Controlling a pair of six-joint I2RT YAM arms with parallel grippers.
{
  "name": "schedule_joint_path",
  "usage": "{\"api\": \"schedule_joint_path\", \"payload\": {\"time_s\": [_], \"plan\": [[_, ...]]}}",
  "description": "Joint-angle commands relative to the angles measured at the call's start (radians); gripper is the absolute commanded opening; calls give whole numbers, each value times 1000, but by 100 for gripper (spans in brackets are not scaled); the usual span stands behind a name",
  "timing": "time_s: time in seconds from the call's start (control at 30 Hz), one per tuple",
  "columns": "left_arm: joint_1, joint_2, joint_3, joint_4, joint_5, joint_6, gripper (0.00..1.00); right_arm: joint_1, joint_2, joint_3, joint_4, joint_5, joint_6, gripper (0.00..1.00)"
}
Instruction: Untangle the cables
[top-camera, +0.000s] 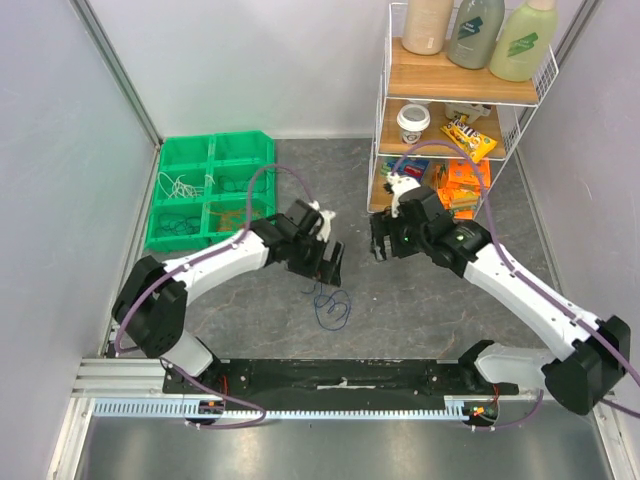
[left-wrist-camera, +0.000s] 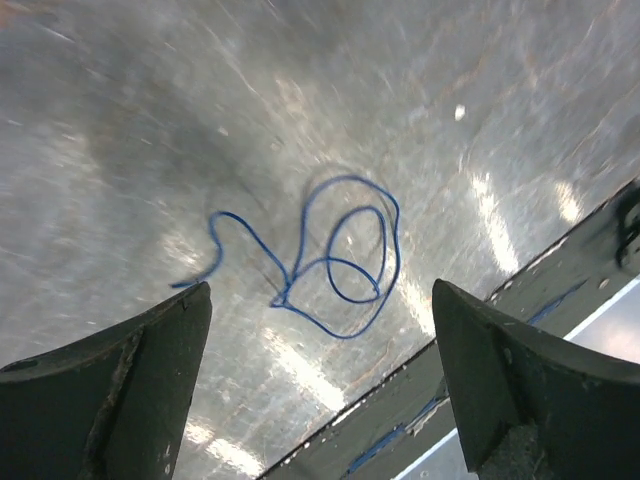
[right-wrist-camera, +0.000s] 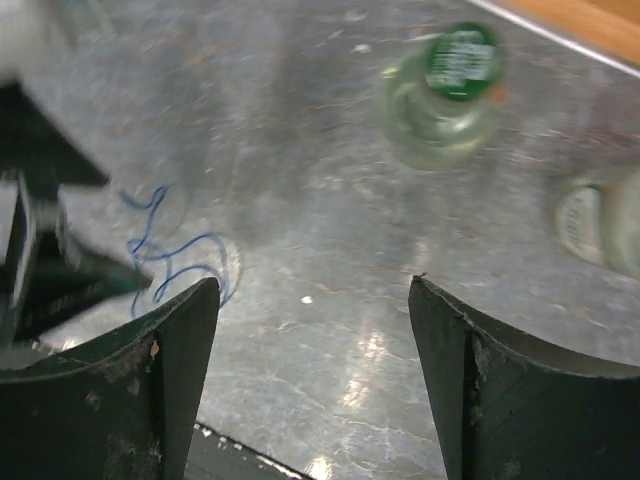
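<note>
Lying in loose loops on the grey table (top-camera: 420, 320), the thin blue cable (left-wrist-camera: 345, 255) sat free beneath the left gripper (top-camera: 329, 264), whose jaws stood wide apart and empty; the right gripper (top-camera: 379, 244) nearby had also spread jaws, holding nothing

Your left arm (top-camera: 215, 262) and right arm (top-camera: 520, 295) show white shells between black joints, each trailed by a thick purple hose (top-camera: 270, 168) looping from base to wrist. Up close, your left gripper (left-wrist-camera: 322, 290) and right gripper (right-wrist-camera: 312, 282) end in dark, wedge-shaped fingers (left-wrist-camera: 120, 400), scuffed pale along their inner edges.
</note>
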Motion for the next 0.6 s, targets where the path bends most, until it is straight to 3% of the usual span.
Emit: {"api": "schedule_joint_path", "payload": {"time_s": [0.0, 0.2, 0.37, 0.43, 0.57], "plan": [[-124, 10, -4, -59, -133, 54, 97, -58, -52, -50, 26, 61, 49, 84], [-183, 70, -35, -67, -211, 66, 98, -73, -66, -73, 35, 48, 57, 84], [-184, 149, -9, -49, -227, 75, 93, -81, -65, -91, 34, 46, 56, 84], [-184, 191, -1, -35, -218, 79, 87, -82, -69, -110, 34, 49, 62, 84], [-184, 228, -3, 6, -193, 63, 60, -82, -94, -125, 34, 67, 66, 84]]}}
